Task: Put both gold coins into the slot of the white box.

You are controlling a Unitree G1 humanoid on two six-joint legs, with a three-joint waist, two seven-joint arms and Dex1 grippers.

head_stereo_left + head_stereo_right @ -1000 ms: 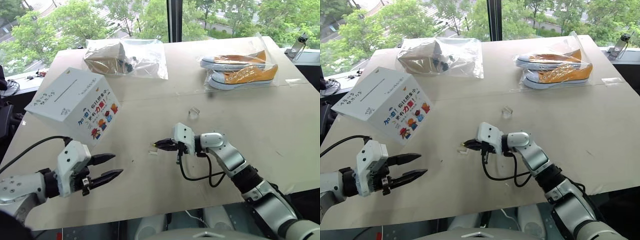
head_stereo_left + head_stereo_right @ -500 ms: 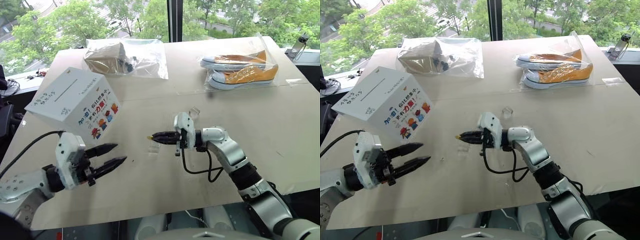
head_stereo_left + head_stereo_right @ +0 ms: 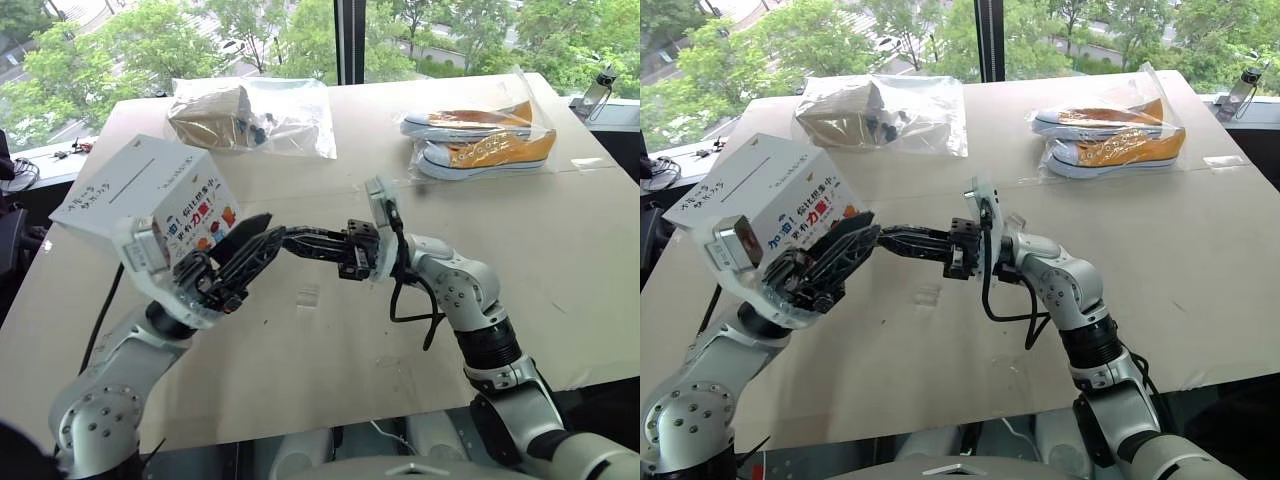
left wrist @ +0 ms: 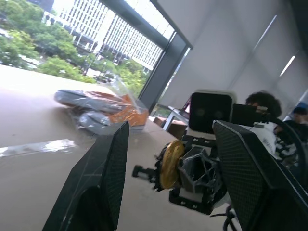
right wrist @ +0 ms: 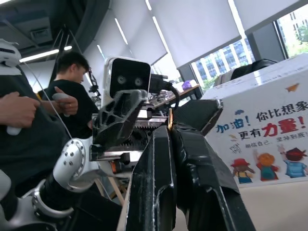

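We saw the counter (image 3: 560,250) open and bare toward three o'clock, with free room along its near edge. Above its middle the right claw (image 3: 290,240) was pressed together on a gold coin (image 4: 171,163), and it reached between the spread fingers of the left claw (image 3: 255,240), which stood apart and gripped nothing. The coin was a thin edge at the right fingertips in the right wrist view and plainer in the left wrist view. We could not find the second coin. The white box (image 3: 150,200) sat at nine o'clock, its slot (image 3: 132,188) on the upper face, its lower corner hidden behind the left claw. At eleven o'clock lay a brown box in a plastic bag (image 3: 250,115), at one o'clock bagged orange shoes (image 3: 480,140). A small clear piece (image 3: 308,296) lay below the claws.
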